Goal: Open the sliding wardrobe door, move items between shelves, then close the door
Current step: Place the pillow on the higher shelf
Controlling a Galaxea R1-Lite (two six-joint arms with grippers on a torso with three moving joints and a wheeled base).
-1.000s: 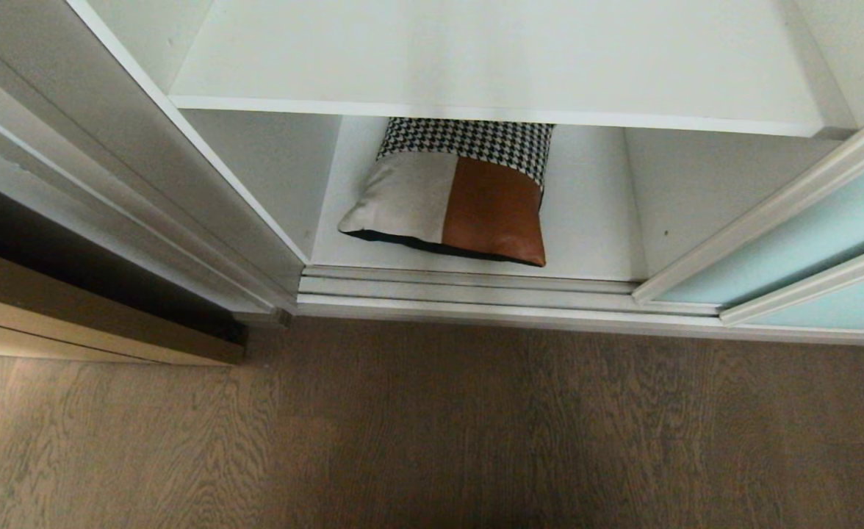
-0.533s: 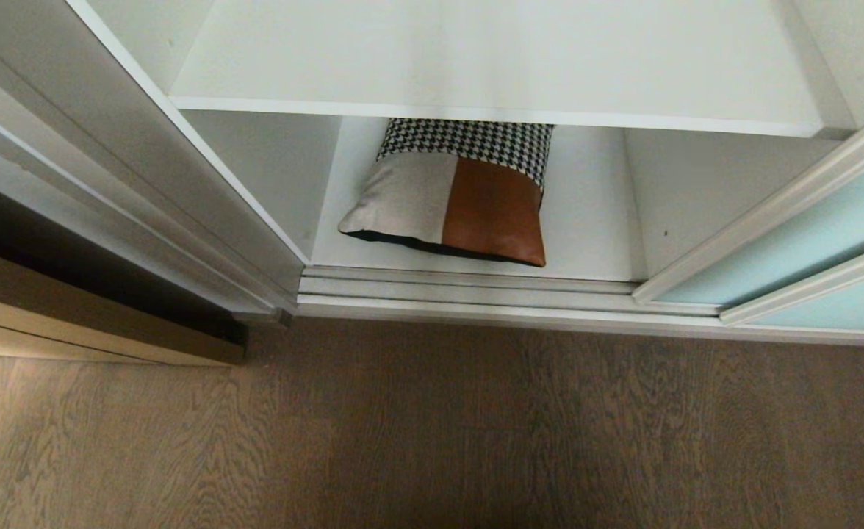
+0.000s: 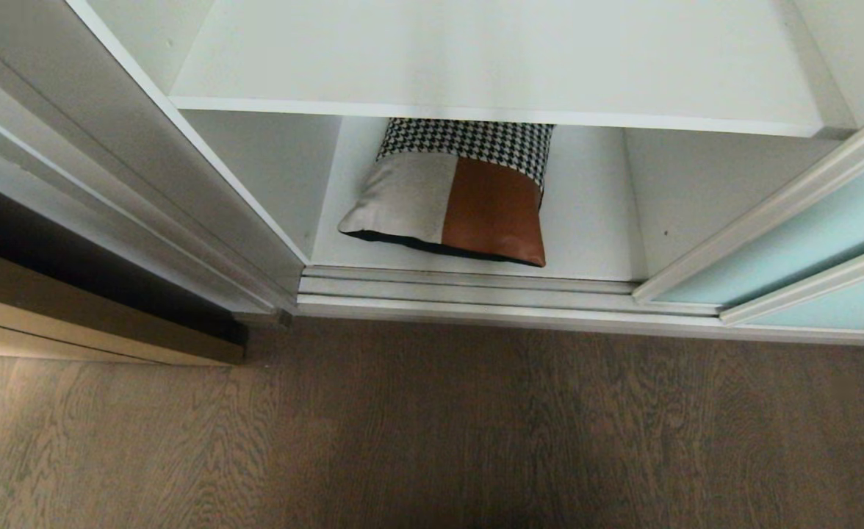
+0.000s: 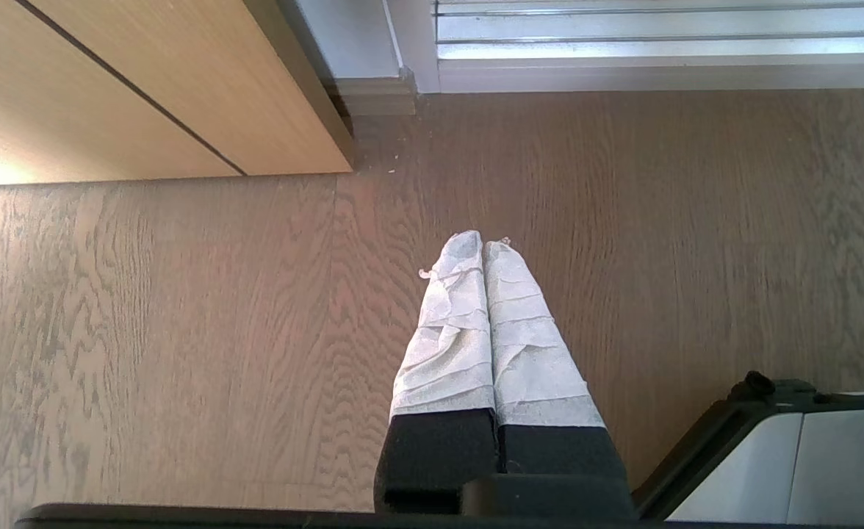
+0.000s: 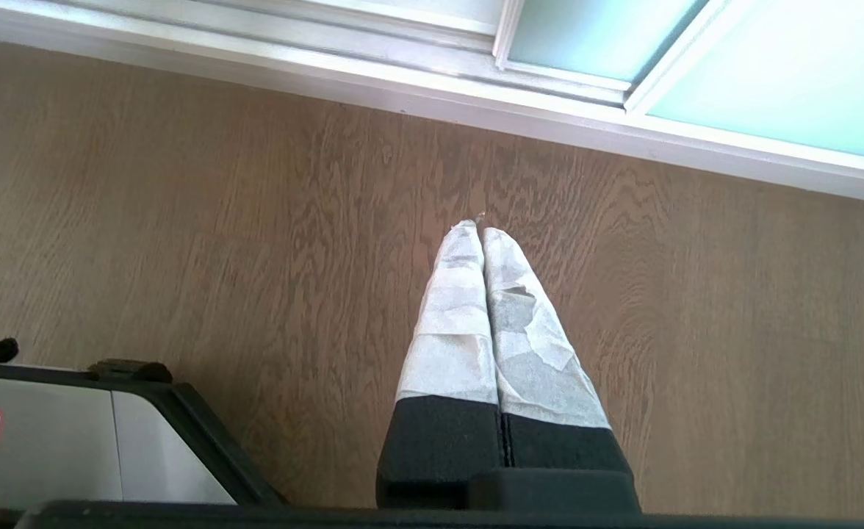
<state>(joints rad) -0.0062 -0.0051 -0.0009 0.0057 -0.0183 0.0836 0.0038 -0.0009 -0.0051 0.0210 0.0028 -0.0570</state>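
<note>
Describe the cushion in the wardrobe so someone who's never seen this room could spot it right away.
Find the open white wardrobe, its sliding wardrobe door of pale blue-green glass pushed right. On the lowest shelf, just behind the metal floor track, lies the cushion. It is the only item there: a patchwork of houndstooth, off-white and rust-orange.

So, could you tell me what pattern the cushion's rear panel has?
Black-and-white houndstooth on the cushion, best seen in the head view.
</note>
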